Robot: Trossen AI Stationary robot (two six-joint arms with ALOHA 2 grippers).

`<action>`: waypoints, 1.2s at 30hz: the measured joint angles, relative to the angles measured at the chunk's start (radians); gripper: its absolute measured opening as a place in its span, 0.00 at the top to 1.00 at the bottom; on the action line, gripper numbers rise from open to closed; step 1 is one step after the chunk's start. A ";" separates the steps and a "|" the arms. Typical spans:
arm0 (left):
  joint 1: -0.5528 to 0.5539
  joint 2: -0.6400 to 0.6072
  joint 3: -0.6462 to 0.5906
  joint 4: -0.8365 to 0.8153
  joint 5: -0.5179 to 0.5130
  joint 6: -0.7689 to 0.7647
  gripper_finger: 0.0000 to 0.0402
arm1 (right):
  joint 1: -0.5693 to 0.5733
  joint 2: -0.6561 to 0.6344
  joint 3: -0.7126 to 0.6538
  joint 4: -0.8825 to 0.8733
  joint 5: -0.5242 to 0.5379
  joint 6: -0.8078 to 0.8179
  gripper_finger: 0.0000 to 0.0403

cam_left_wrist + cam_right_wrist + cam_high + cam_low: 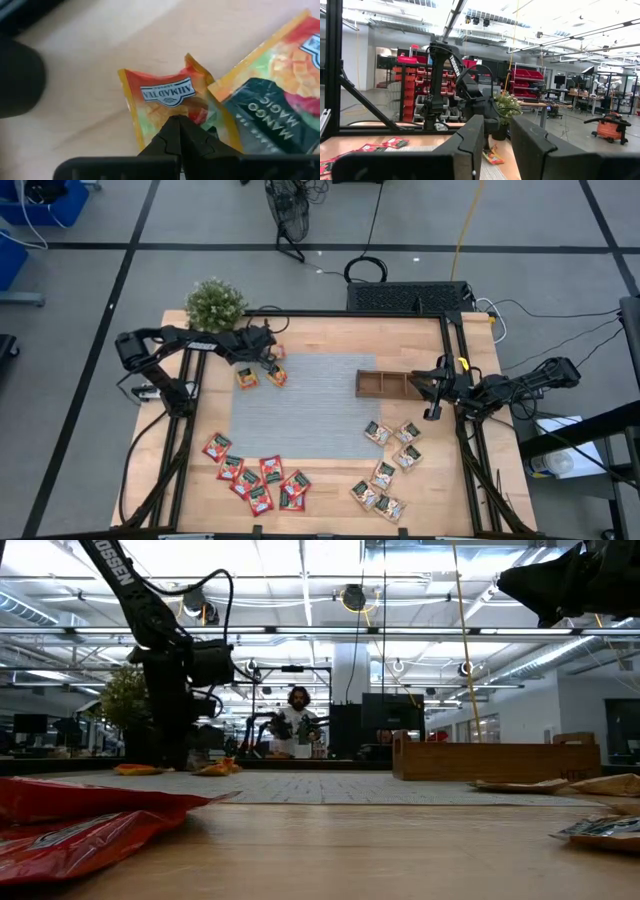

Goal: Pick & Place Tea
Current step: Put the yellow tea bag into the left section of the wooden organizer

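While I watch from the remote station, the worktop (330,490) carries a grey mat (300,415) at its centre, a plant (215,304) at the far left corner and a wooden tray (385,384) at the mat's right edge. The tea lies in groups: red sachets (258,477) on the near left of the worktop, pale-and-green sachets (388,465) on the near right, and three orange sachets (262,376) at the mat's far left corner.

The left end effector (268,363) is down at the orange group; in its wrist view the fingers (176,137) are pressed together with their tips against an orange sachet (165,107). I cannot tell whether any of the packet is pinched between them. A second orange sachet (280,100) lies just beside it, overlapping one edge.

The right end effector (432,397) hangs above the worktop by the tray's right end, fingers (470,142) apart, nothing between them.

A person (297,722) sits in the room beyond.
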 joint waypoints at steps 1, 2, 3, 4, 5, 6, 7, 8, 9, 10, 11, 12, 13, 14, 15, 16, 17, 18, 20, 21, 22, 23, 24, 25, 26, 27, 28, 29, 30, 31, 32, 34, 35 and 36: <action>-0.005 -0.001 0.004 -0.004 0.011 0.008 1.00 | 0.000 0.000 0.000 0.000 0.000 0.000 0.80; -0.010 0.000 0.008 -0.005 0.022 0.015 1.00 | 0.000 0.000 0.000 0.000 0.000 0.000 0.80; -0.015 0.000 0.013 -0.008 0.040 0.019 1.00 | 0.000 0.000 0.000 0.000 0.000 0.000 0.80; -0.019 0.000 0.020 -0.009 0.064 0.024 1.00 | 0.000 0.000 0.000 0.000 0.000 0.000 0.80; -0.022 0.000 0.026 -0.009 0.093 0.031 1.00 | 0.000 0.000 0.000 0.000 0.000 0.000 0.80; -0.026 0.000 0.034 -0.009 0.123 0.041 1.00 | 0.000 0.000 0.000 0.000 0.000 0.000 0.80; -0.030 0.001 0.041 -0.009 0.157 0.049 1.00 | 0.000 0.000 0.000 0.000 0.000 0.000 0.80; -0.035 0.001 0.049 -0.009 0.191 0.058 1.00 | 0.000 0.000 0.000 0.000 0.000 0.000 0.80; -0.041 0.002 0.058 -0.014 0.221 0.068 1.00 | 0.000 0.000 0.000 0.000 0.000 0.000 0.80; -0.049 0.002 0.069 -0.023 0.240 0.078 1.00 | 0.000 0.000 0.000 0.000 0.000 0.000 0.80; -0.056 0.003 0.083 -0.032 0.247 0.088 1.00 | 0.000 0.000 0.000 0.000 0.000 0.000 0.80; -0.061 0.005 0.094 -0.041 0.247 0.097 1.00 | 0.000 0.000 0.000 0.000 0.000 0.000 0.80; -0.067 0.006 0.104 -0.050 0.239 0.106 1.00 | 0.000 0.000 0.000 0.000 0.000 0.000 0.80; -0.072 0.008 0.115 -0.057 0.225 0.114 1.00 | 0.000 0.000 0.000 0.000 0.000 0.000 0.80; -0.076 0.009 0.124 -0.060 0.212 0.120 1.00 | 0.000 0.000 0.000 0.000 0.000 0.000 0.80; -0.079 0.008 0.130 -0.065 0.195 0.124 1.00 | 0.000 0.000 0.000 0.000 0.000 0.000 0.80; -0.080 0.008 0.138 -0.065 0.181 0.129 1.00 | 0.000 0.000 0.000 0.000 0.000 0.000 0.80; -0.080 0.008 0.145 -0.060 0.166 0.130 0.99 | 0.000 0.000 0.000 0.000 0.000 0.000 0.80; -0.078 0.007 0.154 -0.060 0.128 0.130 0.98 | 0.000 0.000 0.000 0.000 0.000 0.000 0.80; -0.077 0.007 0.157 -0.067 0.111 0.130 0.98 | 0.000 0.000 0.000 0.000 0.000 0.000 0.80; -0.078 0.007 0.161 -0.078 0.094 0.133 0.98 | 0.000 0.000 0.000 0.000 0.000 0.000 0.80; -0.078 0.007 0.163 -0.090 0.080 0.140 0.98 | 0.000 0.000 0.000 0.000 0.000 0.000 0.80; -0.079 0.007 0.164 -0.096 0.065 0.144 0.98 | 0.000 0.000 0.000 0.000 0.000 0.000 0.80; -0.079 0.007 0.164 -0.098 0.062 0.146 0.99 | 0.000 0.000 0.000 0.000 0.000 0.000 0.80; -0.078 0.007 0.164 -0.101 0.061 0.145 0.99 | 0.000 0.000 0.000 0.000 0.000 0.000 0.80; -0.078 0.007 0.164 -0.102 0.060 0.141 0.99 | 0.000 0.000 0.000 0.000 0.000 0.000 0.80; -0.078 0.006 0.165 -0.102 0.061 0.140 0.99 | 0.000 0.000 0.000 0.000 0.000 0.000 0.80; -0.078 0.006 0.165 -0.101 0.065 0.139 0.98 | 0.000 0.000 0.000 0.000 0.000 0.000 0.80; -0.079 0.006 0.165 -0.099 0.080 0.133 0.96 | 0.000 0.000 0.000 0.000 0.000 0.000 0.80; -0.079 0.006 0.165 -0.097 0.090 0.126 0.93 | 0.000 0.000 0.000 0.000 0.000 0.000 0.80; -0.079 0.006 0.165 -0.094 0.102 0.120 0.90 | 0.000 0.000 0.000 0.000 0.000 0.000 0.80; -0.083 0.005 0.165 -0.076 0.139 0.100 0.80 | 0.000 0.000 0.000 0.000 0.000 0.000 0.80; -0.085 0.005 0.166 -0.067 0.156 0.087 0.75 | 0.000 0.000 0.000 0.000 0.000 0.000 0.80; -0.089 0.005 0.166 -0.059 0.171 0.078 0.70 | 0.000 0.000 0.000 0.000 0.000 0.000 0.80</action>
